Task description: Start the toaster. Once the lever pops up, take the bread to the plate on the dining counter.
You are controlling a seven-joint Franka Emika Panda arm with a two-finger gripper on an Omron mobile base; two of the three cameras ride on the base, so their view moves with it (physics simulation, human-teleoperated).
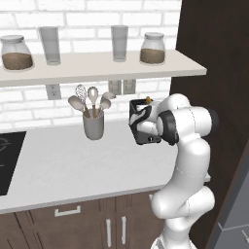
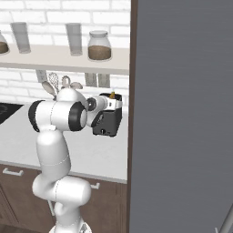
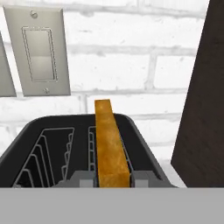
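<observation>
We see the end effector [image 3: 113, 178] pinching the bread [image 3: 110, 146], a tan, brown-crusted slice standing upright in the black toaster's [image 3: 144, 148] right slot ahead.

Even bright render, faint shadows, perhaps slightly soft.

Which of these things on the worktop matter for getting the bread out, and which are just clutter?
For the job:
- toaster
- bread, standing in the right slot
- gripper, fingers closed on the bread's near edge

Lying about:
- utensil crock with spoons and a whisk
- two jars and two glasses on the shelf
- wall switch plate
- hob
</observation>
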